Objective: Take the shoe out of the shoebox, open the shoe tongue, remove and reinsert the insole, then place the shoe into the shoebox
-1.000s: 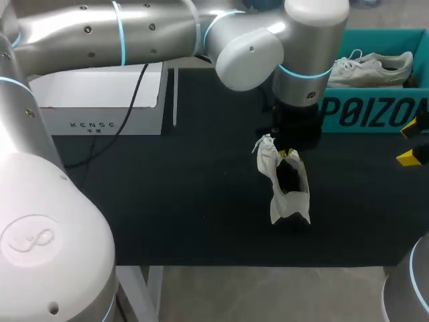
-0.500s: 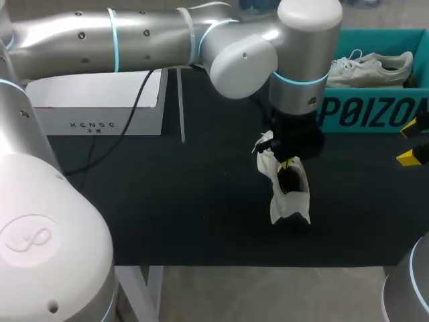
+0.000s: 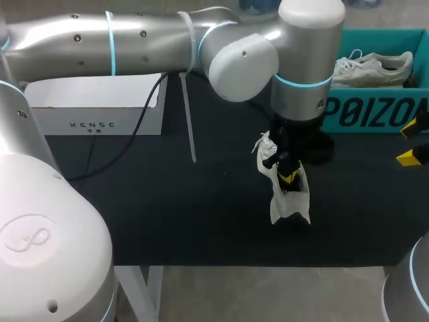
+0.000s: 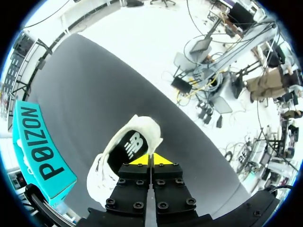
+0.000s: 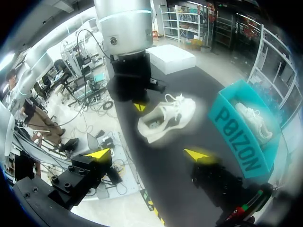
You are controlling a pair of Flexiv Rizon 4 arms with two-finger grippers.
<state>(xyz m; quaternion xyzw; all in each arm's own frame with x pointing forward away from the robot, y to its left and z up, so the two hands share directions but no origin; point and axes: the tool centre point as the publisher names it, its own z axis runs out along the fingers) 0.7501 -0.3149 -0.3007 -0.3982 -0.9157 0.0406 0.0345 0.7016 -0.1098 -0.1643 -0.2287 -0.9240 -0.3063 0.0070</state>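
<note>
A white shoe (image 3: 289, 201) lies on the black table (image 3: 201, 215), its opening up, showing the black insole (image 4: 127, 147). My left gripper (image 3: 289, 178) hovers above that opening. In the left wrist view my left gripper (image 4: 151, 159) has its yellow tips pressed together at the rim over the insole, and nothing shows between them. The teal shoebox (image 3: 372, 111) stands at the back right with a second white shoe (image 3: 372, 67) inside. My right gripper (image 5: 149, 154) hangs open near the table's right side, apart from the shoe (image 5: 165, 116) and the shoebox (image 5: 239, 137).
A white box (image 3: 100, 100) stands at the back left with a black cable (image 3: 127, 124) running across it. The left arm (image 3: 201, 47) spans the back of the table. The table's front edge runs just below the shoe.
My left gripper has moved across above the shoe, and the arm has shifted slightly. The shoe and my right gripper have stayed in place.
</note>
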